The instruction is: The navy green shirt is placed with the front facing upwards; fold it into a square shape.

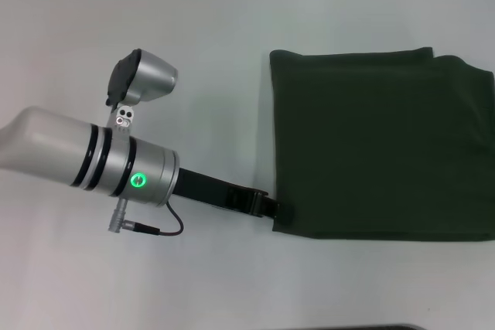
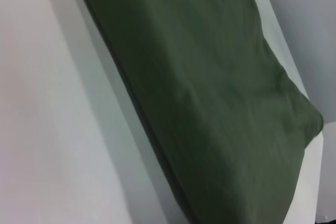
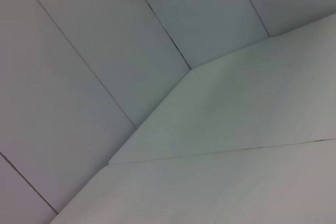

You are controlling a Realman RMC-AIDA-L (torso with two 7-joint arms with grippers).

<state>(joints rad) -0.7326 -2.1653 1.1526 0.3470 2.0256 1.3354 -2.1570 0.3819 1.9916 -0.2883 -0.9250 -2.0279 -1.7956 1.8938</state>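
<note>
While the navy green shirt lies folded, the left tool pinches its corner.

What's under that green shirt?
The white table lies under the folded shirt. The left gripper touches its near corner; anything beneath the cloth is hidden.

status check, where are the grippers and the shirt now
Left gripper low at the near-left corner of the navy green shirt. Shirt folded into a rough square, flat. Right gripper out of view. Nothing in the way.

The navy green shirt runs past the head view's right edge.
</note>
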